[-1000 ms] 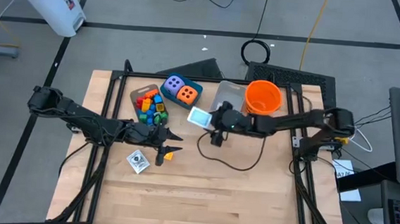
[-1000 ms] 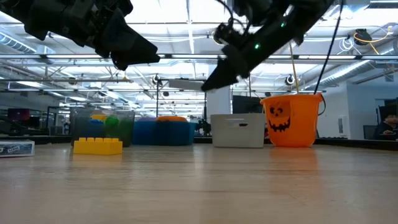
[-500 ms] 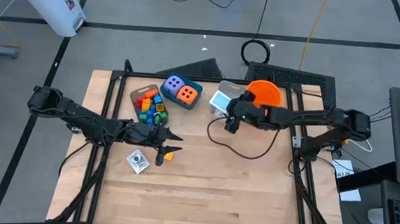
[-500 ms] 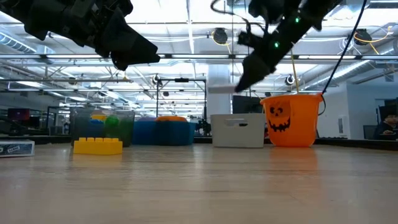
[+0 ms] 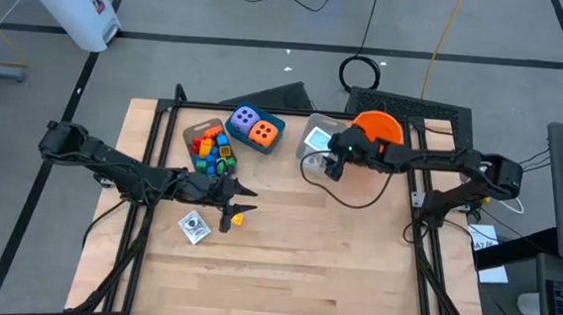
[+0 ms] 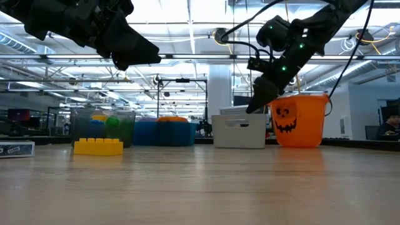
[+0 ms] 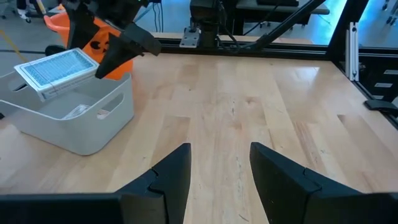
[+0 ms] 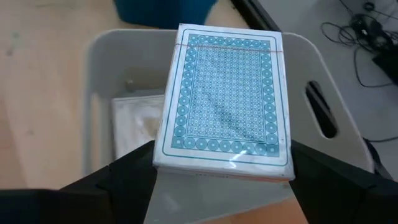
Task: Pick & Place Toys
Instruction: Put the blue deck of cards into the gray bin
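Observation:
My right gripper (image 5: 327, 153) is shut on a deck of teal-backed cards in clear wrap (image 8: 227, 99), which hangs over the open grey bin (image 8: 99, 62) beside the orange bucket (image 5: 378, 130). The deck (image 7: 56, 70) and the bin (image 7: 74, 124) also show in the left wrist view. A white flat pack (image 8: 137, 124) lies in the bin. My left gripper (image 5: 249, 197) hovers open at mid-table with nothing between its fingers (image 7: 174, 171), high above a yellow brick (image 5: 238, 217). A second deck (image 5: 193, 227) lies flat on the table. My right gripper pinches the deck between its two fingers (image 8: 134, 171), one on each long side at the near end (image 8: 163, 155). The fingers come from the table's right, slanting down. The deck is lifted clear, patterned face up and tilted a little, above the bin's opening.
A clear tub of coloured bricks (image 5: 211, 148) and a teal box with a purple and an orange die (image 5: 254, 128) stand at the far left of centre. A loose cable (image 5: 348, 197) hangs from the right arm. Bare wood fills the near half (image 5: 303, 278).
My right gripper has carried the deck from mid-table toward the far right, to a spot over the grey bin next to the bucket, tipping further downward as it went. The deck stays in its fingers.

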